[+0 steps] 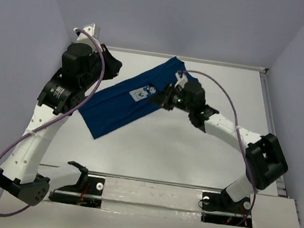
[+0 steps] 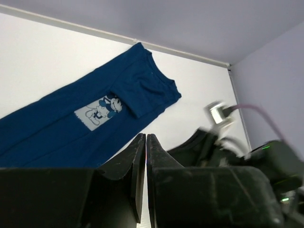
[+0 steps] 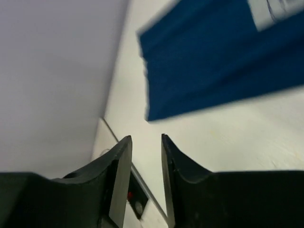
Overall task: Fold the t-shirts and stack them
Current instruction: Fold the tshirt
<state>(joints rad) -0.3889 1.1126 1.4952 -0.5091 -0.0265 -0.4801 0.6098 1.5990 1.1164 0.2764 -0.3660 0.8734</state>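
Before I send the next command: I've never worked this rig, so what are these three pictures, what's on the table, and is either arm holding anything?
You have two robot arms bolted at the near edge of a white table. The wide picture looks down from above and behind them, with the left arm on its left. The other two pictures come from a camera on each wrist, looking past that arm's own fingers.

One dark blue t-shirt lies on the table, folded into a long diagonal strip, with its pale cartoon print facing up.

The left tool is shut with nothing in it, near the shirt's side. The right tool is open and empty. From above it sits over the shirt's edge by the print, but I cannot tell whether it touches. Its wrist picture is blurred.
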